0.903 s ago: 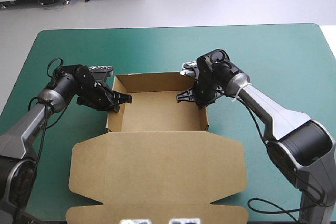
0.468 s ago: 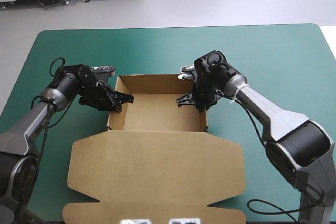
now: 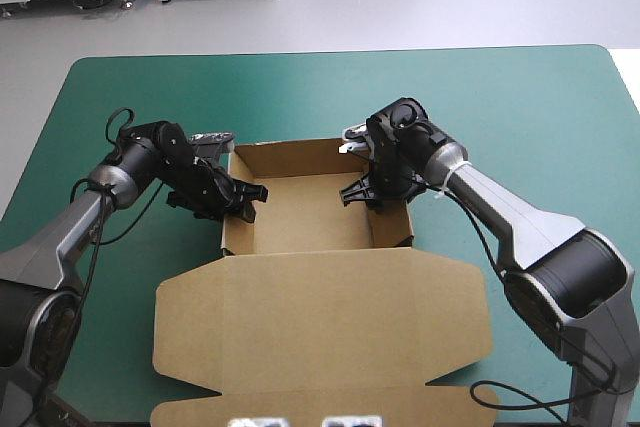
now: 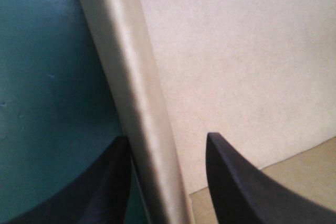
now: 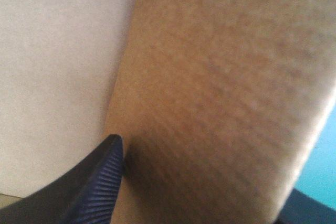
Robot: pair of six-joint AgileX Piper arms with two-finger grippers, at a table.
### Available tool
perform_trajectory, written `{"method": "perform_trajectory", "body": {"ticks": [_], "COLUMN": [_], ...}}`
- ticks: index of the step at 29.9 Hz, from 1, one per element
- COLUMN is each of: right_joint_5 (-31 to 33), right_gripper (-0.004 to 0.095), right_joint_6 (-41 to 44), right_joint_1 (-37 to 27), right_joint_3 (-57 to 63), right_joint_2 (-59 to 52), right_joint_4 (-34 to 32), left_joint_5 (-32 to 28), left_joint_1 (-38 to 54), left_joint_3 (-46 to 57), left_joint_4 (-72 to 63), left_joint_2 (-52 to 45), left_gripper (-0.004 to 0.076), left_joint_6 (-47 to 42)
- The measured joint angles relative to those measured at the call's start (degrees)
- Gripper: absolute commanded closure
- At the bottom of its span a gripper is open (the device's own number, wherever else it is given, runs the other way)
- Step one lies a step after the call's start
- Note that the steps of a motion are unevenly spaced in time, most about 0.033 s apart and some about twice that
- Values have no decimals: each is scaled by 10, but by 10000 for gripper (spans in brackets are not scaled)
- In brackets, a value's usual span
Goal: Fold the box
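The brown box [image 3: 310, 215] stands mid-table as an open tray, its lid [image 3: 320, 317] lying flat toward the front edge. My left gripper [image 3: 245, 197] straddles the tray's left wall [image 3: 227, 232], one black finger inside and one outside. In the left wrist view that wall [image 4: 136, 103] runs between the fingers of my left gripper [image 4: 165, 145], which is part open. My right gripper [image 3: 365, 192] sits at the right wall [image 3: 395, 227], near its far end. The right wrist view shows this wall [image 5: 220, 103] filling the gap of my right gripper [image 5: 205, 169].
Bare teal-green cover [image 3: 520, 107] lies beyond the box and on both sides of it. The lid's front flap reaches close to the table's front edge. Teal-green cover [image 4: 47, 77] shows just outside the left wall.
The whole box, lid included, has slid to the right. My left gripper moved right with the left wall. The right gripper has stayed nearly in place at the right wall.
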Motion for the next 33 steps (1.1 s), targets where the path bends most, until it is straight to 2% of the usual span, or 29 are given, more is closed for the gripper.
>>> {"method": "perform_trajectory", "body": {"ticks": [8,20,29,33], "right_joint_5": [1,2,-1,-23], "right_gripper": [387,387,387,387], "right_joint_6": [2,2,1,2], "right_joint_1": [-1,0,1,1], "right_joint_3": [-1,-69,-75,-75], "right_joint_2": [0,0,0,0], "right_joint_4": [-10,14,20,20], "left_joint_5": [27,31,23,7], "left_joint_1": [-1,-1,-3,-3], "left_joint_3": [-57,-64,-64,-64], "left_joint_4": [8,71,94,103], "left_joint_2": [2,3,3,3], "left_gripper": [393,393,393,393], "left_joint_6": [1,3,4,4]}}
